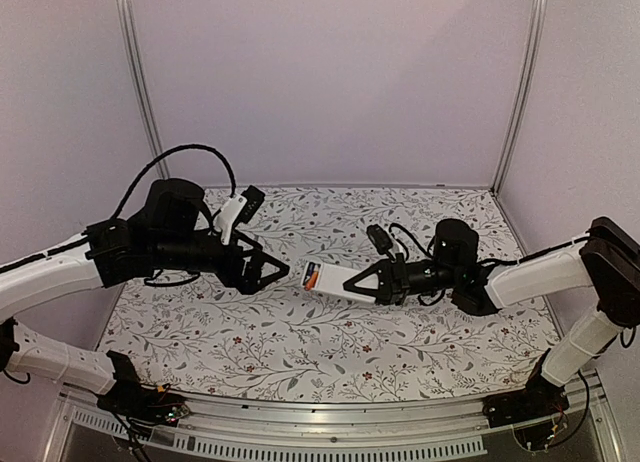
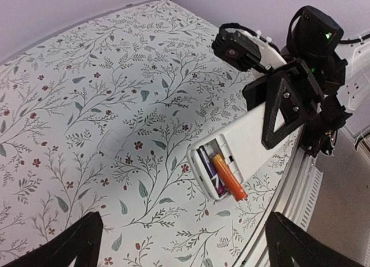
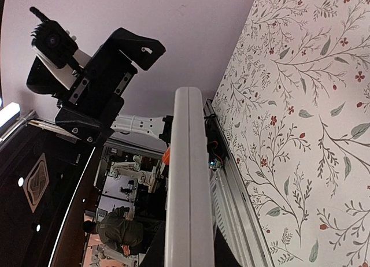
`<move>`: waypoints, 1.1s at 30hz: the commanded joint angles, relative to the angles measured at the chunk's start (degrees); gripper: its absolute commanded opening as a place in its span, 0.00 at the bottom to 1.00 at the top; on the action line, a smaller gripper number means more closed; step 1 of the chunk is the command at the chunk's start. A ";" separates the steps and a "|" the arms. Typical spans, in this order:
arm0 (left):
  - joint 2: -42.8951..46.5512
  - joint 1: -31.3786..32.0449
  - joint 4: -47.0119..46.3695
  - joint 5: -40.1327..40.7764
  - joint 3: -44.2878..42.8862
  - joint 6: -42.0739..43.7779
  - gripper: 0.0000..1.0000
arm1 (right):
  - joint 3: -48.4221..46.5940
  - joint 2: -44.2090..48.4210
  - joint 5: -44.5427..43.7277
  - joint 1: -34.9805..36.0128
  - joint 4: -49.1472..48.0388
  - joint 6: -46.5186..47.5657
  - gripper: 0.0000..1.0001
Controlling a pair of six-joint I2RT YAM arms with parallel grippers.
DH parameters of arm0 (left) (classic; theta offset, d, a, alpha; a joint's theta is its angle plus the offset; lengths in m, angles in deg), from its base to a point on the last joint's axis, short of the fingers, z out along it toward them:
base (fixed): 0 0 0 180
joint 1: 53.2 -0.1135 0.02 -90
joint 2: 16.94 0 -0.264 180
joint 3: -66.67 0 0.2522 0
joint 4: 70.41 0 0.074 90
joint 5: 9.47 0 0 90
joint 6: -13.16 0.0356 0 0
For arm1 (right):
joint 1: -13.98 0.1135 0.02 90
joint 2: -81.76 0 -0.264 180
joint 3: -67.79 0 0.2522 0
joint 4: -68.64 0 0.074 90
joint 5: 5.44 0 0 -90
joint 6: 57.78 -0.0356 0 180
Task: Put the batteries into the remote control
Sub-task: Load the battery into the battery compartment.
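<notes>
Above the table (image 1: 300, 352), your right gripper (image 1: 374, 281) is clamped on the remote control (image 1: 335, 279), its white back and open compartment facing the left arm. The dark battery (image 2: 208, 170) looks seated. The orange battery (image 2: 228, 179) lies tilted, one end past the rim. Your left gripper (image 1: 272, 270) hangs near, jaws wide apart and empty. Press that orange end down flat with one fingertip, and hold the remote steady.

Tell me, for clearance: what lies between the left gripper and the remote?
Nothing: the top view shows only a short bare gap over cloth between left gripper and remote.
</notes>
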 commanded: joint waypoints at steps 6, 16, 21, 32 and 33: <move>0.70 -2.27 -11.50 -23.90 6.36 5.64 0.99 | -0.24 3.23 5.43 -0.01 -1.09 0.19 0.00; -3.65 -0.64 -11.82 -25.56 5.14 8.12 0.98 | -1.21 3.33 7.94 1.50 -1.88 -0.58 0.00; -2.13 -0.60 -8.81 -24.20 5.46 14.07 1.00 | -1.22 3.63 10.18 2.09 -1.92 -1.23 0.00; -4.11 3.25 -2.43 -26.48 3.20 23.04 1.00 | -1.03 4.39 12.55 3.89 1.92 -0.30 0.00; -4.46 3.60 -2.13 -26.27 2.85 23.36 0.99 | -1.08 4.45 12.48 4.09 2.67 0.21 0.00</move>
